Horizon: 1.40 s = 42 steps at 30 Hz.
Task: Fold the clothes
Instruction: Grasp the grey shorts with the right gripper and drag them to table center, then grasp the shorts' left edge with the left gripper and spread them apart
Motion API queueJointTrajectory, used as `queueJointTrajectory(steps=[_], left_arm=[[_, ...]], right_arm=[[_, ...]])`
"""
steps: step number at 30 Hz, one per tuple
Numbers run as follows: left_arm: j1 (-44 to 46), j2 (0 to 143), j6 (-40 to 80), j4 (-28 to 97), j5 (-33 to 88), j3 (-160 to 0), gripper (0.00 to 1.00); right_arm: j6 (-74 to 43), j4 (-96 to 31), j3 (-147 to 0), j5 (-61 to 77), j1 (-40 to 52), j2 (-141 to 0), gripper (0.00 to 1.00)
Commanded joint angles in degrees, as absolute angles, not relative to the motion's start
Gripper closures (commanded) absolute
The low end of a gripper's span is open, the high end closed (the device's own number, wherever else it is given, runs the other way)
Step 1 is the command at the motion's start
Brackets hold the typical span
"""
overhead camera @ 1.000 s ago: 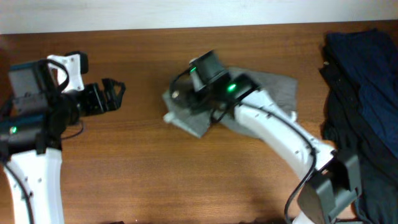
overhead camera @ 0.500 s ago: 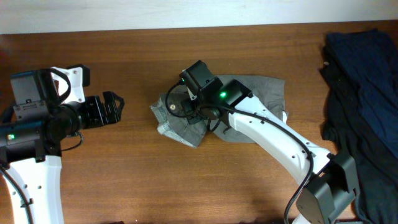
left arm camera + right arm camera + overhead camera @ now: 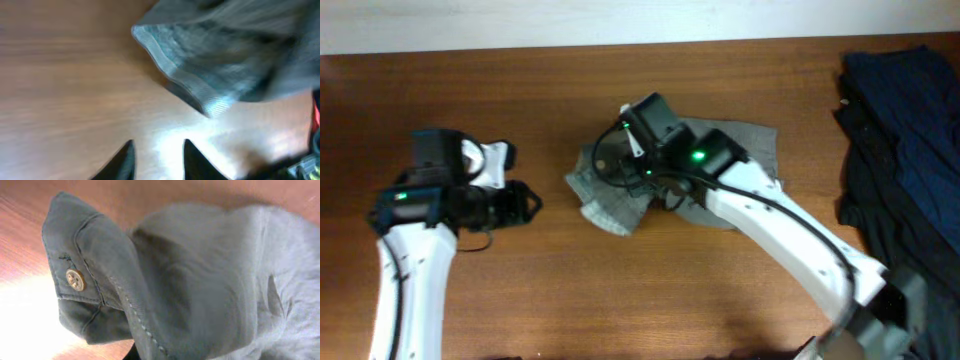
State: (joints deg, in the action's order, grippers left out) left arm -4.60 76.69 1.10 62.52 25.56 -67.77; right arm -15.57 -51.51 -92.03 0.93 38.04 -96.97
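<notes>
One fold looks half made: the shorts (image 3: 745,150) lie bunched at the centre of the table (image 3: 520,90), waistband curled over, edges not yet squared. The right gripper (image 3: 618,165) is clenched on their 9 o'clock end. The left gripper (image 3: 525,203), at 9 o'clock, stands parted and empty. No containers show; dark clothes (image 3: 900,130) sit at 3 o'clock.

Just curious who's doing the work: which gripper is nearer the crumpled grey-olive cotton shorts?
Right. The right gripper is on the crumpled grey-olive cotton shorts, gripping their cloth; the left gripper hangs apart, over the wooden table to their left.
</notes>
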Motion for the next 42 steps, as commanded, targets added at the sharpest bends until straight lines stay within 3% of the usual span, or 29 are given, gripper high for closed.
queueJointTrajectory(steps=[1, 3, 6, 7, 8, 10, 11, 14, 19, 23, 26, 28, 31, 36, 38, 40, 42], left_arm=[[-1.19, 79.02, 2.76, 57.28, 30.92, -61.76, 0.71], [2.04, 80.82, 6.13, 48.82, 32.97, -57.28, 0.73], [6.04, 83.40, 9.82, 39.00, 32.67, -53.93, 0.86], [6.85, 84.18, 10.61, 36.84, 32.60, -53.58, 0.86], [7.57, 85.08, 10.94, 34.92, 32.60, -53.49, 0.81], [8.69, 86.70, 10.96, 31.92, 32.29, -53.49, 0.56], [8.93, 87.22, 11.29, 31.29, 31.44, -53.52, 0.52], [8.99, 88.31, 11.33, 29.41, 27.05, -53.49, 0.45], [8.99, 88.51, 11.31, 24.14, 19.18, -53.49, 0.46], [8.99, 88.51, 11.31, 18.00, 13.91, -53.49, 0.66], [8.95, 88.51, 11.29, 13.65, 7.22, -53.52, 0.89], [8.80, 88.51, 11.29, 10.57, 1.54, -53.52, 0.93], [7.75, 88.51, 11.27, 4.73, -4.05, -53.82, 0.96], [2.52, 88.51, 11.31, 2.70, -3.88, -57.76, 1.00], [0.67, 88.49, 11.29, 5.87, -3.40, -60.27, 1.00], [-0.71, 88.49, 10.90, 9.87, 0.25, -62.61, 1.00], [-1.50, 88.49, 9.45, 13.45, 6.74, -64.12, 0.92]], right_arm=[[-15.00, -51.27, -92.60, -0.67, 37.36, -91.24, 0.96], [-15.00, -51.33, -92.60, -0.64, 37.50, -90.21, 0.96], [-14.98, -51.68, -92.60, -0.67, 37.47, -89.52, 0.96], [-14.98, -51.94, -92.60, -0.67, 37.47, -89.47, 0.96], [-14.98, -52.16, -92.60, -0.67, 37.47, -89.47, 0.96], [-14.98, -52.88, -92.60, -0.67, 37.47, -89.45, 0.96], [-14.96, -53.15, -92.60, -0.69, 37.47, -89.43, 0.96], [-14.04, -53.95, -92.60, -0.64, 37.50, -89.38, 0.96], [-13.74, -54.70, -92.60, -0.67, 37.47, -89.27, 0.96], [-13.74, -56.42, -92.60, 0.54, 37.50, -89.17, 0.96], [-13.74, -59.51, -92.60, 2.26, 37.50, -89.17, 0.96], [-13.78, -63.00, -92.60, 2.35, 37.50, -89.19, 0.87], [-13.78, -68.16, -92.58, 1.67, 37.41, -89.21, 0.50], [-16.88, -71.66, -92.42, -4.73, 36.64, -89.25, 0.11], [-17.91, -71.83, -92.42, -5.21, 34.61, -89.36, 0.04], [-19.16, -71.83, -92.42, -5.19, 31.59, -89.65, 0.03], [-19.86, -71.85, -92.42, -5.04, 27.77, -90.32, 0.03]])
